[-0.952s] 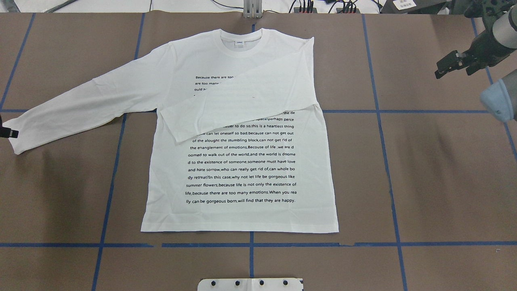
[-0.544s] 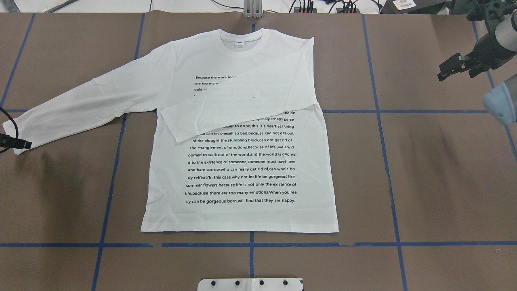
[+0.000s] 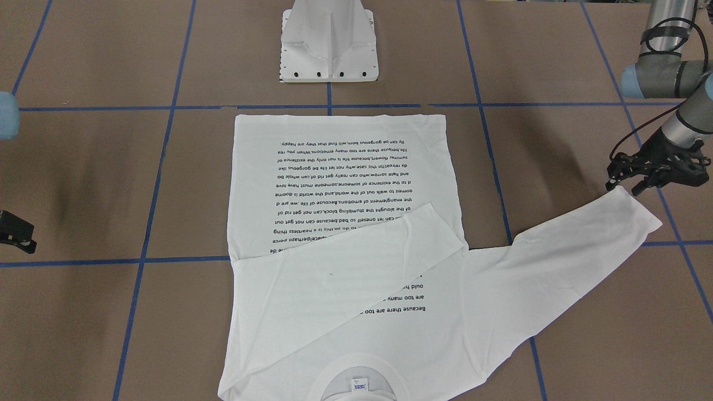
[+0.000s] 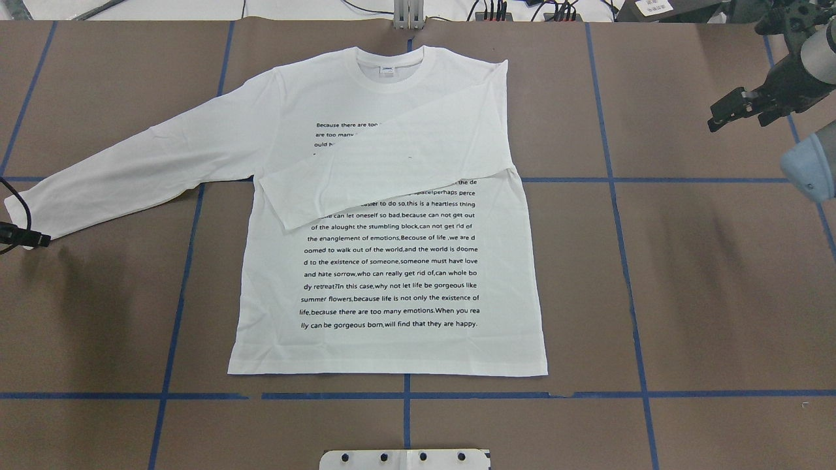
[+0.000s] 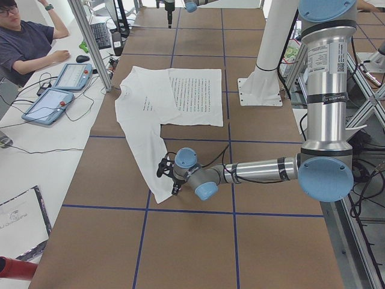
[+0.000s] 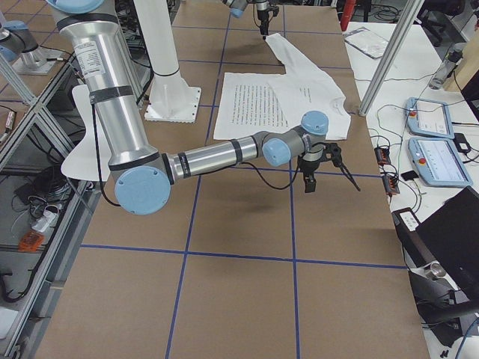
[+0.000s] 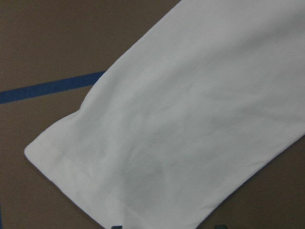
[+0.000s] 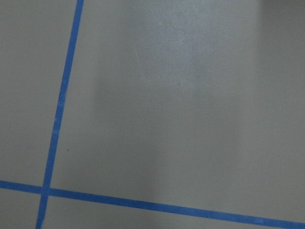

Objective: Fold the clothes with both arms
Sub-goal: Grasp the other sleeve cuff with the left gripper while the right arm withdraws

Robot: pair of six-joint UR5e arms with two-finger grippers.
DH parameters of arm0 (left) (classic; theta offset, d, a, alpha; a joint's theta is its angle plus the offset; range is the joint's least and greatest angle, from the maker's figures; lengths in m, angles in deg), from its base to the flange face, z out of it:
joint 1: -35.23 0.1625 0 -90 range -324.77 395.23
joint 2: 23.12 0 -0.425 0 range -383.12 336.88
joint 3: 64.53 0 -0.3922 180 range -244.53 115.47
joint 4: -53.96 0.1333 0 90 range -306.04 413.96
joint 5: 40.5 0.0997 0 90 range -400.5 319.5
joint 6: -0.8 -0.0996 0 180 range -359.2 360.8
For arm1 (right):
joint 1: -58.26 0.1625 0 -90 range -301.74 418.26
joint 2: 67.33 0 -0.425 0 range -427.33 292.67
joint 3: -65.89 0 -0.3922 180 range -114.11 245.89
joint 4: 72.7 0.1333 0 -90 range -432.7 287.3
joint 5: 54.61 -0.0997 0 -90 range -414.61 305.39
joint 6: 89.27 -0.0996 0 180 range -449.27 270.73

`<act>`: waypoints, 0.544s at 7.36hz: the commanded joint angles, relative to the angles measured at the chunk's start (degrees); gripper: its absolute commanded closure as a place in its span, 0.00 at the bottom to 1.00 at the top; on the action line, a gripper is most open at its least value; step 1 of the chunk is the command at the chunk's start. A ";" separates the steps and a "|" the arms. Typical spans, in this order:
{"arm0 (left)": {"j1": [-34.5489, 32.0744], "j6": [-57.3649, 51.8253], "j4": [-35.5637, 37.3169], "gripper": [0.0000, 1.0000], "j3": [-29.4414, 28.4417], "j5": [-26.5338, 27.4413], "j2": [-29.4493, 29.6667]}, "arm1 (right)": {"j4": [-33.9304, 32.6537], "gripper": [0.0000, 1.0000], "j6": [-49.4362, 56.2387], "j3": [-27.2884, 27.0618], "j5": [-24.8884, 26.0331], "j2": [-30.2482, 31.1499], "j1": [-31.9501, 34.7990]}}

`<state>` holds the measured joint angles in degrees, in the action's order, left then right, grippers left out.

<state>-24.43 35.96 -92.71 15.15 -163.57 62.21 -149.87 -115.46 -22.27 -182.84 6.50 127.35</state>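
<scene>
My left gripper (image 3: 626,184) has slid onto the shirt cuff (image 7: 71,162), jaws spread, nothing pinched yet; right gripper (image 4: 722,112) hangs open, well clear.

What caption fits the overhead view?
Shirt flat, one sleeve folded across chest; left gripper at other cuff, right gripper aside.

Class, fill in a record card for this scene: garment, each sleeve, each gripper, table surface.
Garment: white long-sleeved T-shirt, lying flat, printed text up
Right sleeve: the folded sleeve lies slantwise across the chest, covering part of the text
Left sleeve: the straight sleeve is stretched out on the table
Left gripper: open, at the cuff of the straight sleeve
Right gripper: open, clear of the shirt, over bare table
Table: brown surface with a grid of blue tape
</scene>
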 commanded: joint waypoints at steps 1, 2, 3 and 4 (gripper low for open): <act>0.25 0.00 0.07 0.37 -0.06 0.56 -0.07 | 0.00 0.00 0.00 0.00 0.00 0.00 -0.01; 0.25 0.00 0.07 0.46 -0.06 0.56 -0.16 | 0.00 0.00 0.00 0.09 0.00 0.00 -0.01; 0.25 0.09 0.07 0.58 -0.06 0.56 -0.08 | 0.00 0.00 0.00 0.09 0.00 0.00 -0.01; 0.25 0.17 0.15 0.68 -0.06 0.56 -0.16 | 0.00 0.00 0.00 0.09 -0.09 -0.08 -0.01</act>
<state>-24.19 36.03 -92.63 15.10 -163.03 62.10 -149.87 -115.46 -22.19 -182.86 6.49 127.34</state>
